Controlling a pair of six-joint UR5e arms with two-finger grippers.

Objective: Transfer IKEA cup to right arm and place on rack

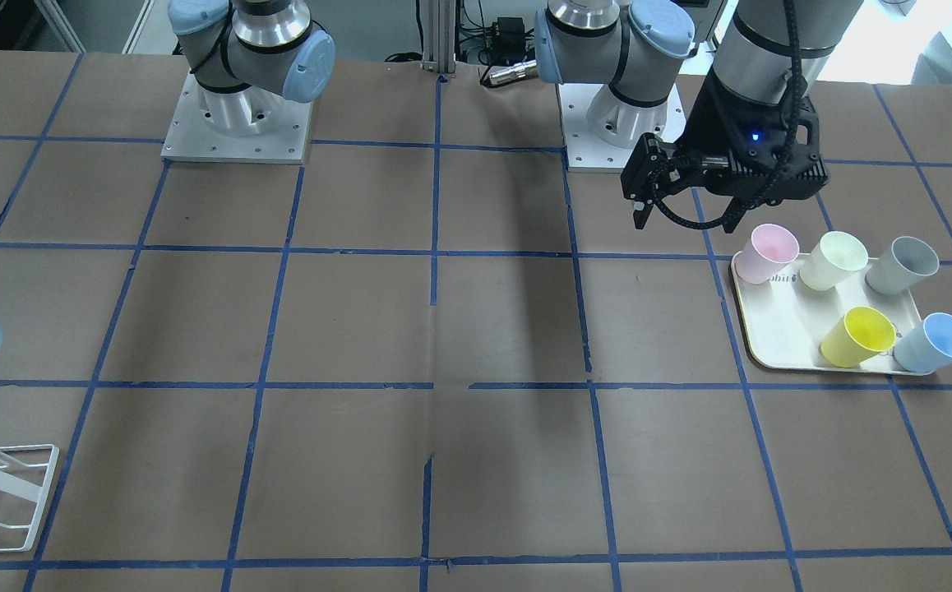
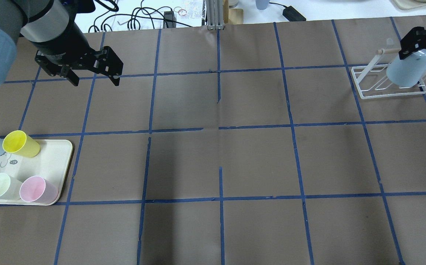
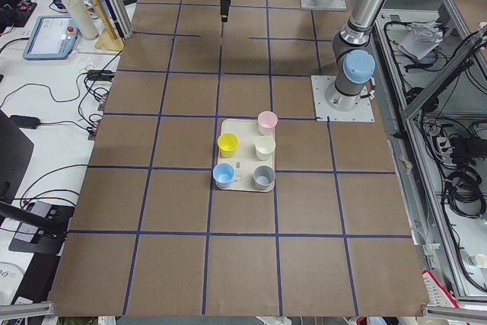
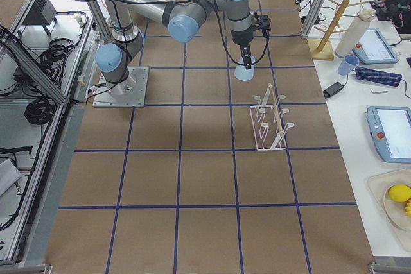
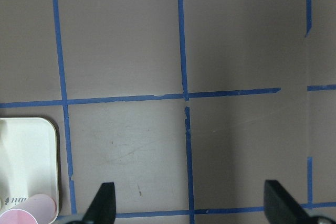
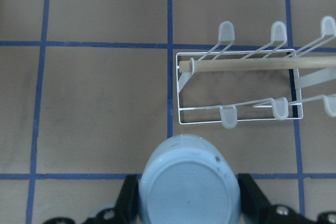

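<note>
My right gripper (image 2: 419, 38) is shut on a pale light-blue IKEA cup (image 2: 408, 69) and holds it upside down in the air. The right wrist view shows the cup's base (image 6: 185, 179) between the fingers (image 6: 127, 199). The white wire rack (image 6: 239, 85) with its wooden peg lies just ahead of the cup, apart from it. In the right exterior view the cup (image 4: 244, 68) hangs just beyond the rack (image 4: 270, 126). My left gripper (image 1: 644, 193) is open and empty, up in the air beside the tray. A second blue cup (image 1: 936, 344) stands on the tray.
The cream tray (image 1: 780, 316) holds pink (image 1: 768, 252), pale green (image 1: 834, 259), grey (image 1: 903, 265) and yellow (image 1: 858, 335) cups besides the blue one. Blue tape lines grid the brown table. The left wrist view shows the tray's corner (image 5: 31, 161).
</note>
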